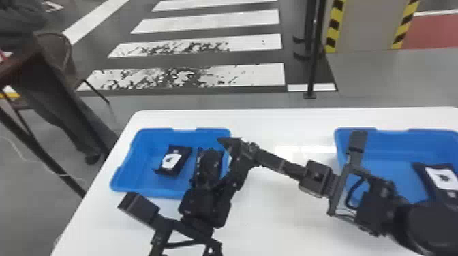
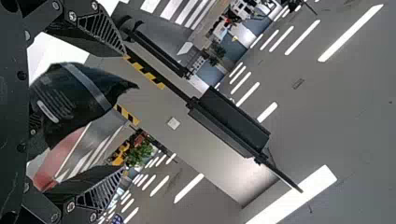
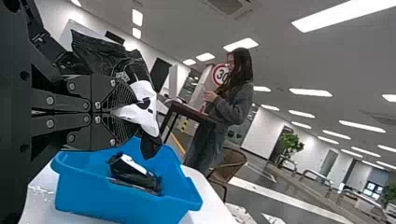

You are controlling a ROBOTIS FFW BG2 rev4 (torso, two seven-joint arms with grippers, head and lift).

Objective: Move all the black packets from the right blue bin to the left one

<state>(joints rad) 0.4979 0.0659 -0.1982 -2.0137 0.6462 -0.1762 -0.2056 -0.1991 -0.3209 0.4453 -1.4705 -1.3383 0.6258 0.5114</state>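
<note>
Held packet point(image 3: 144, 110): black, creased film with a white label, clenched between the closed fingers of the right gripper point(image 1: 254, 149), left of centre in the right wrist view; in the head view both are near the centre, by the right rim of the left bin point(image 1: 117, 185). Left gripper point(image 1: 216, 170): centre-left in the head view, fingers spread wide. In the left wrist view a crumpled black packet point(image 2: 70, 100) with a grey stripe and a pointed corner lies in the gap between them; whether it touches the fingers, or is the held packet, cannot be told.

Left bin: smooth blue plastic, rounded corners, rolled rim, at centre-left of the head view. It contains a labelled packet point(image 1: 171, 160), lying tilted, apart from the left wall; the right part of the interior is overlapped by the left gripper.

Right bin point(image 1: 340, 136): same blue plastic, right edge of the head view, its near-left portion behind the right arm. It contains a black packet with a white label point(image 1: 443, 178), towards the right side, with bare floor to its left.

Tabletop point(image 1: 272, 221): smooth, white, round-cornered, with open surface between the bins, crossed by the right arm.
</note>
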